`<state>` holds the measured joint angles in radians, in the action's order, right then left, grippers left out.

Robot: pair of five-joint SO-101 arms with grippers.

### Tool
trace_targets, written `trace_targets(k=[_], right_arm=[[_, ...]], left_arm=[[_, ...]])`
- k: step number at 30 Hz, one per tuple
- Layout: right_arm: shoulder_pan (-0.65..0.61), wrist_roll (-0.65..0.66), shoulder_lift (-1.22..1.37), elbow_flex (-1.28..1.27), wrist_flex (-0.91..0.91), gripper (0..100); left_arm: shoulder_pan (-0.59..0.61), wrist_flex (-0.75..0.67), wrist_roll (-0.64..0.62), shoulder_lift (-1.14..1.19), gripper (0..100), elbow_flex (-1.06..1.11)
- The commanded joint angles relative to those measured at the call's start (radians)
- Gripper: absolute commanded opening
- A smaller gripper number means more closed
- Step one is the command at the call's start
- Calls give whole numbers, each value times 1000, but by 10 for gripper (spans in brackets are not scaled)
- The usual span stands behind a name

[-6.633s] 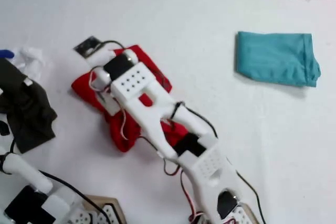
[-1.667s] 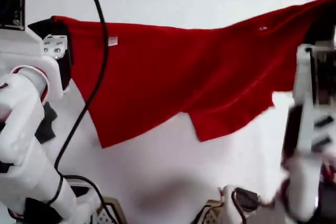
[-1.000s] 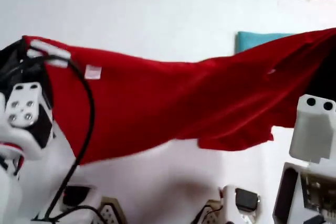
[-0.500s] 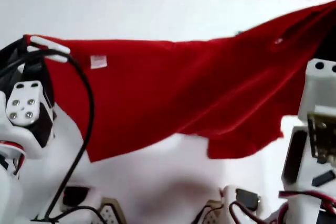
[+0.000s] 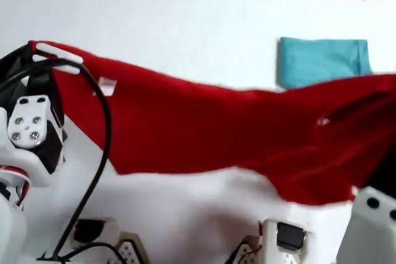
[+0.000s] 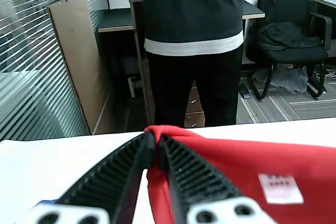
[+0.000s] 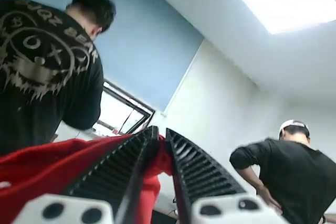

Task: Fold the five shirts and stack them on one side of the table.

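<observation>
A red shirt [image 5: 216,131] hangs stretched across the table between the two arms, held above the white tabletop. My left gripper [image 6: 156,142] is shut on one corner of the red shirt [image 6: 247,169]; in the high view that corner sits at the far left by the left gripper [image 5: 34,51]. My right gripper [image 7: 160,137] is shut on the other end of the red shirt [image 7: 47,169], tilted up toward the ceiling. A folded teal shirt [image 5: 322,60] lies flat at the back right, its front edge behind the red cloth.
The white table [image 5: 185,23] stretches open behind the shirt. The arm bases [image 5: 281,239] and a black cable [image 5: 102,153] sit along the front edge. The right arm's white housing [image 5: 374,227] rises at the front right corner.
The right end of the red shirt has dropped lower and toward the front, uncovering the teal shirt. The left gripper has kept its place.
</observation>
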<state>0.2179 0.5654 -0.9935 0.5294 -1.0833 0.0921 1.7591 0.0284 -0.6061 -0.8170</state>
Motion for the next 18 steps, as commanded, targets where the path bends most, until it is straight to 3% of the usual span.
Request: trace_targets(k=[1,10,18], right_arm=[[1,3,-8,-3,19,18],[-1,0,67,-170,1,18],[-108,6,196,-535,38,18]], left_arm=[[11,-21,3,-3,24,-13],[11,0,6,12,24,10],[11,-81,8,160,24,326]])
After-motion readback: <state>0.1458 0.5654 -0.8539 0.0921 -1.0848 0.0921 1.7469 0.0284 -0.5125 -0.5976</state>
